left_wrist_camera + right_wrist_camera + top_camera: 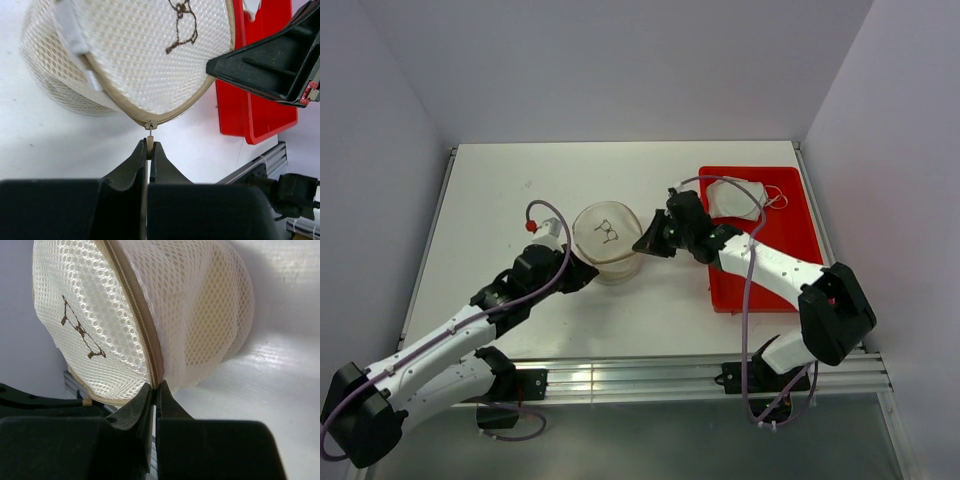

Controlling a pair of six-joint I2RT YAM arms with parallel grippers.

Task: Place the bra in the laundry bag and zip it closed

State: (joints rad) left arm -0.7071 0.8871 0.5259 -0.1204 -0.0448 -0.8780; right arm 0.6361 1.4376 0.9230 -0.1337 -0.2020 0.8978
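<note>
Laundry bag point(607, 240) stands on the white worktop point(500, 200) between my two arms, round face tilted up, brown stitched motif point(182, 22) on it. My left hand point(149, 148) is pinched down narrow on the zipper pull point(149, 141), the little tab caught between the fingertips right below the slider on the tan rim. My right hand point(155, 388) is closed tight too, nipping the bag's edge at the zipper seam, mesh bulging out just above the tips. Through the mesh side wall I can see the bra point(215, 310) as a pale yellow patch inside the bag. The stretch of zipper in my right wrist view runs closed. Off to my right sits the red tray point(790, 260), a white-grey bra point(735, 198) lying at its far end.
</note>
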